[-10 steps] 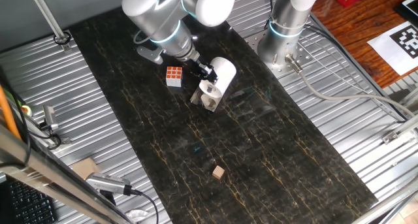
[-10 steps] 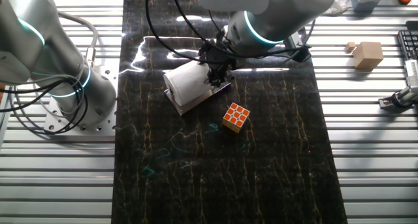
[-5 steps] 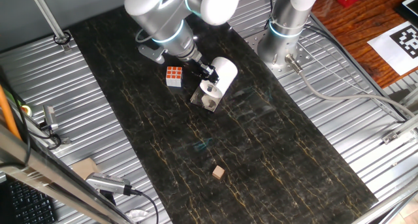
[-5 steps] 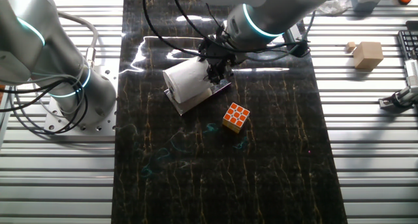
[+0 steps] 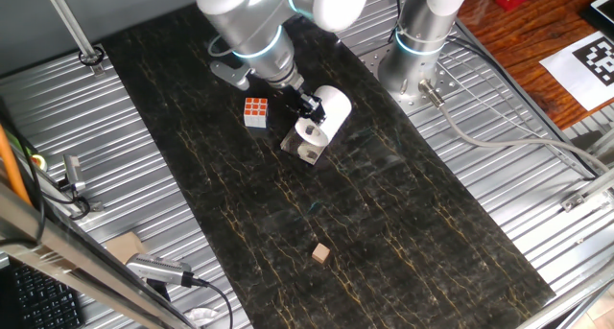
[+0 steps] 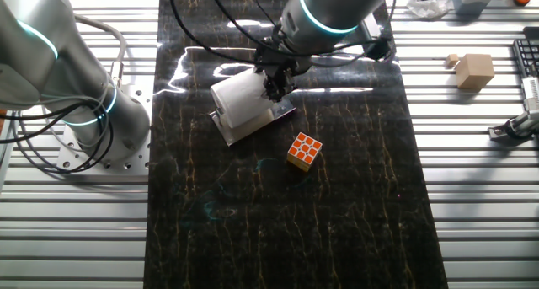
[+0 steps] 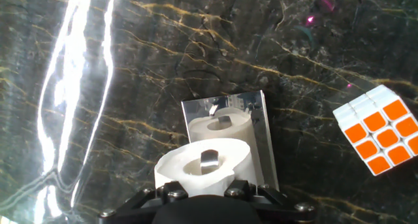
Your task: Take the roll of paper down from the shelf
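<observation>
The roll of paper (image 5: 329,108) is a white cylinder with a hollow centre. It lies tilted, held just above the shelf (image 5: 303,147), a low rack of shiny metal plates. My gripper (image 5: 306,105) is shut on the roll's wall, with both fingers outside the centre hole. In the other fixed view the roll (image 6: 237,101) hangs over the shelf (image 6: 255,126) under the gripper (image 6: 274,84). In the hand view the roll (image 7: 179,168) fills the bottom centre. The shelf's top plate (image 7: 262,136) below mirrors it.
An orange-and-white puzzle cube (image 5: 255,111) sits left of the shelf, also in the other fixed view (image 6: 304,151) and the hand view (image 7: 381,128). A small tan wooden block (image 5: 320,254) lies nearer the front. A second arm's base (image 5: 419,51) stands at the back right.
The gripper has lifted the roll a little off the shelf and shifted it slightly back. More of the shelf's plate shows. The cube and block have not moved.
</observation>
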Tool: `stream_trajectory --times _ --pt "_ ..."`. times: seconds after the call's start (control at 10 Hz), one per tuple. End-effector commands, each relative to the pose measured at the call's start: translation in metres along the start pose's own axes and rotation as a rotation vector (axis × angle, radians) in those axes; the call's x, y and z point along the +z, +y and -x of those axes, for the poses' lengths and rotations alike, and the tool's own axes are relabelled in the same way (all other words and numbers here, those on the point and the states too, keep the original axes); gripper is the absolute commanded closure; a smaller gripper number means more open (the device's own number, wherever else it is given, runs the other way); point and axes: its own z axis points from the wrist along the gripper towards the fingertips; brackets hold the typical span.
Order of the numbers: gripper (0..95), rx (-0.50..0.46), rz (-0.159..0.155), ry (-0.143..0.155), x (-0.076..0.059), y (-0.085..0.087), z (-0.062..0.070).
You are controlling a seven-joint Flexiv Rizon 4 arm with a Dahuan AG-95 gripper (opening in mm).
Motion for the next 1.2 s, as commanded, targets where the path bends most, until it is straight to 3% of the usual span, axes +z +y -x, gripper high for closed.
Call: stream_trajectory --times 0.1,0.6,0.9,1.2 --pt "95.0 -0.005 -0.007 -0.007 0.001 0.001 0.001" --pt "95.0 -0.006 -0.028 -0.004 0.0 0.002 0.004" --pt "95.0 0.004 -0.039 -0.018 -0.001 0.001 0.006" --pt "95.0 -0.013 -0.051 -0.034 -0.01 -0.006 0.028"
